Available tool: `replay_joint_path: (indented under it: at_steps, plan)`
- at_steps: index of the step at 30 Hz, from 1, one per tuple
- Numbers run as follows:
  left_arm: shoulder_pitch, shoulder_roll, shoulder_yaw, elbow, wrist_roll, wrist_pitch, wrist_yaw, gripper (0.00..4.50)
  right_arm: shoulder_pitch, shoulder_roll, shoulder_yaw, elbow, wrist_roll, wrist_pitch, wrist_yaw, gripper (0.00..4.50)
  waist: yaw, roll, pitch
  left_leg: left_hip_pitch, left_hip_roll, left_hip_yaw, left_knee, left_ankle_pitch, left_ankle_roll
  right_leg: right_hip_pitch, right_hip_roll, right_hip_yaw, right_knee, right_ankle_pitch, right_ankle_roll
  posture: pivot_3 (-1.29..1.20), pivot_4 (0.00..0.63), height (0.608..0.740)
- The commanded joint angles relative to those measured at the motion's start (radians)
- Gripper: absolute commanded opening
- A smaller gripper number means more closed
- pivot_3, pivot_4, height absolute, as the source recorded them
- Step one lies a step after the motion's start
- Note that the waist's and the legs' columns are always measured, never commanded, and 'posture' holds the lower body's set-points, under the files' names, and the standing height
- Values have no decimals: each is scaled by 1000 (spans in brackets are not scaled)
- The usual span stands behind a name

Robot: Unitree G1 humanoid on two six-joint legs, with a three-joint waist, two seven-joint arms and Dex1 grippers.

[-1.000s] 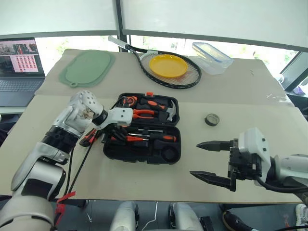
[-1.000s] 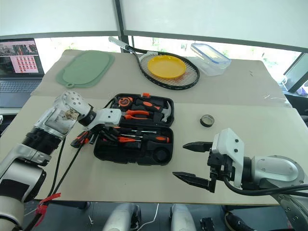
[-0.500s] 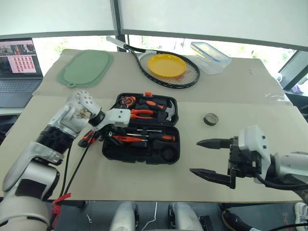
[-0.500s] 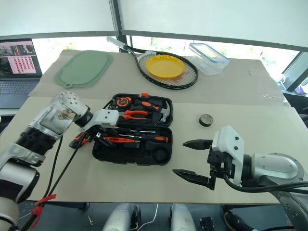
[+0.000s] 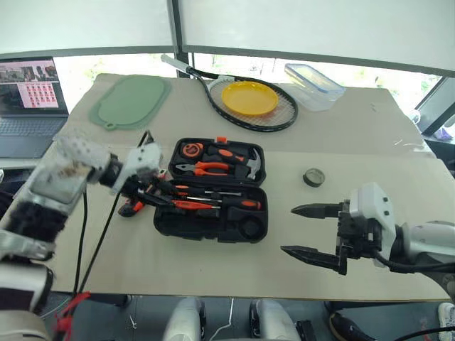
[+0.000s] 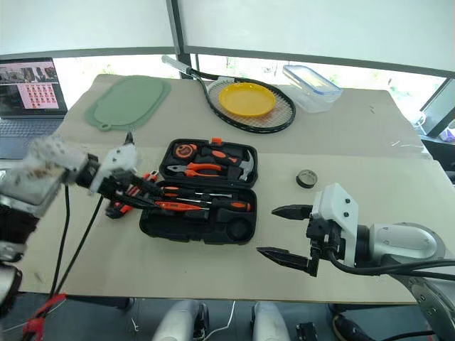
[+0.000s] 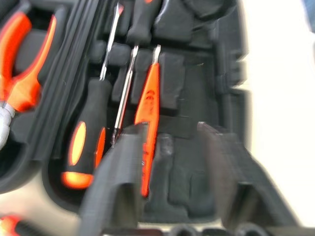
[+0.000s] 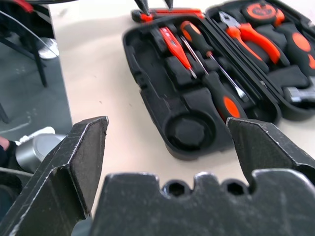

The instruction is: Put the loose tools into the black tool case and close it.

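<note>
Open black tool case [image 5: 213,192] at the middle of the table [image 5: 213,263], lid lying flat.

Its near half holds a slim orange screwdriver [image 7: 147,105] and orange-and-black screwdrivers [image 8: 216,88]. The left end effector [image 5: 153,193] hangs over the case's left end, fingers a little apart and empty. A dark tape roll [image 5: 313,177] lies to the right. The right end effector [image 5: 311,231], spread wide, hovers near the table's near-right edge.

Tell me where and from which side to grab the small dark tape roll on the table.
Take the tape roll across its outer rim, coming straight down from above. It lies flat and alone on the table, right of the black tool case, so its round sides are free. The open right gripper is nearest, probably the better choice.
</note>
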Motion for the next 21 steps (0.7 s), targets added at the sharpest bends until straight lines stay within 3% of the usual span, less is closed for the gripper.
replay_joint_path:
  at_steps: [1,8,21]
  plan:
    - [21,-62,132,2,-41,-59,91,106,-21,-18,-28,-9,18,-8,9,4500,3,-2,1,-1,0,0,0,0,0,0,0,0,0,0,0,0,150,738]
    - [72,-125,150,22,5,-117,115,106,-50,-32,-26,3,42,15,-3,4500,-4,-1,0,1,0,0,-2,0,0,0,0,0,-1,0,0,0,150,738]
    - [40,-183,63,157,184,-213,138,106,-95,-17,15,28,37,38,-65,4500,-5,-1,0,1,0,0,-2,0,0,0,0,0,-1,0,0,0,150,738]
